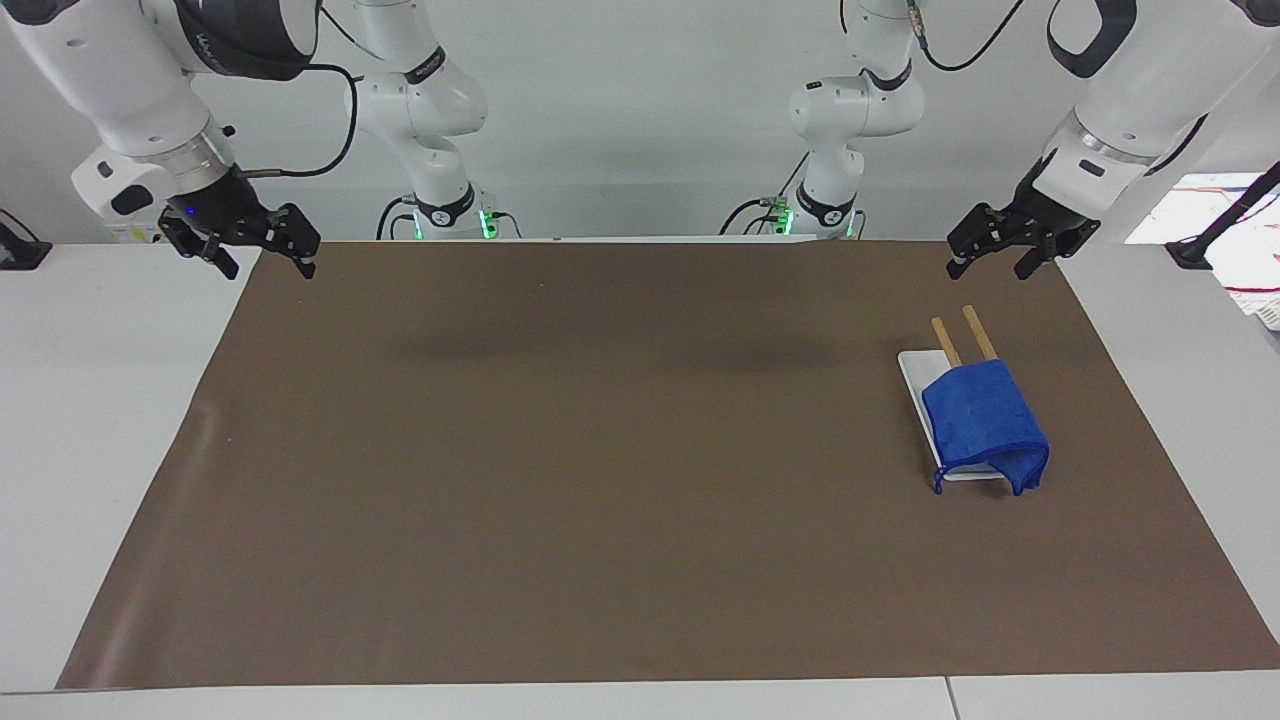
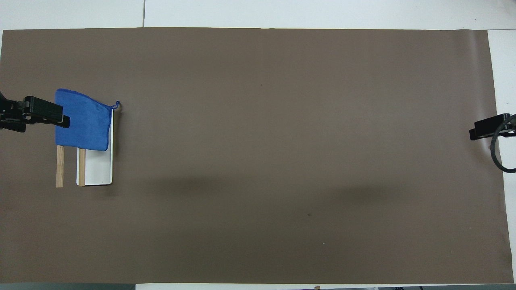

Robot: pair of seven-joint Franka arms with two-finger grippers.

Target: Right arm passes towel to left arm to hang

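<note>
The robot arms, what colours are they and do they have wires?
Both are big and white. The right arm has black casing, a looping black cable and a black right gripper with a blue light. The left arm has a black ring outline and a black left gripper.

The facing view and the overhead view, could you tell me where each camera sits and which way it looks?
Facing view: high across the table, looking at the robots; both arms enter at the top, the left gripper and the right gripper raised above the mat's corners.
Overhead view: high above the robots' end, looking steeply down; only the left gripper and right gripper tips show.
Shared: the blue towel draped over the wooden rack, the white board, the brown mat.
</note>
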